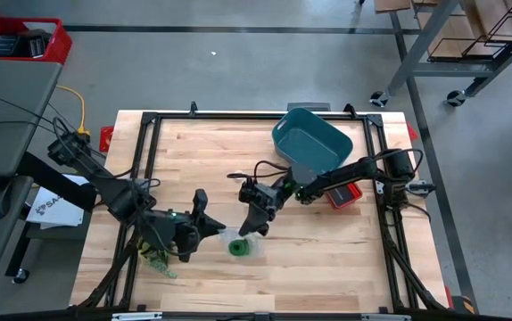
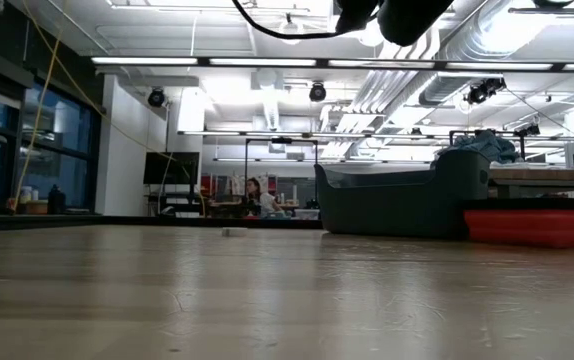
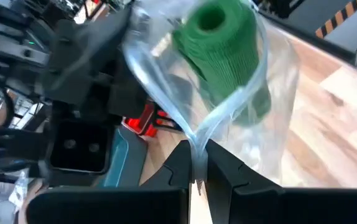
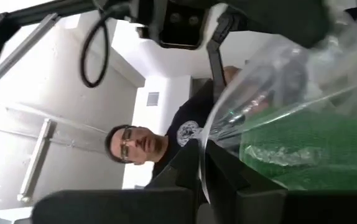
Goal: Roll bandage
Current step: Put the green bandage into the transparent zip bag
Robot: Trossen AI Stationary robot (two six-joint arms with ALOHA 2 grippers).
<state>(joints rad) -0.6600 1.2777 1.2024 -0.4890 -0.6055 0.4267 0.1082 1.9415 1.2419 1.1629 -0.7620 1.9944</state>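
I'm working over the wooden table (image 1: 327,259), with the teal bin (image 1: 312,138) and a red tray (image 1: 345,196) parked at the far right side, well apart from the action so they don't get in the way. Both arms have met near the table's middle front. Between them hangs a clear plastic bag (image 3: 228,118), and inside it sits the bandage (image 3: 225,46), already a tight green roll; from above it shows just off the near edge of both grippers, around (image 1: 239,247). My guess is the bag is held from two sides to keep it taut and off the wood while the roll settles inside. The left gripper (image 3: 197,165) has its fingers pressed together on a pinched fold of the bag's film. The right gripper (image 4: 204,168) is likewise clamped tight on another edge of the film, with the green roll lying just beyond its fingertips. A person (image 4: 160,140) stands in the room behind.
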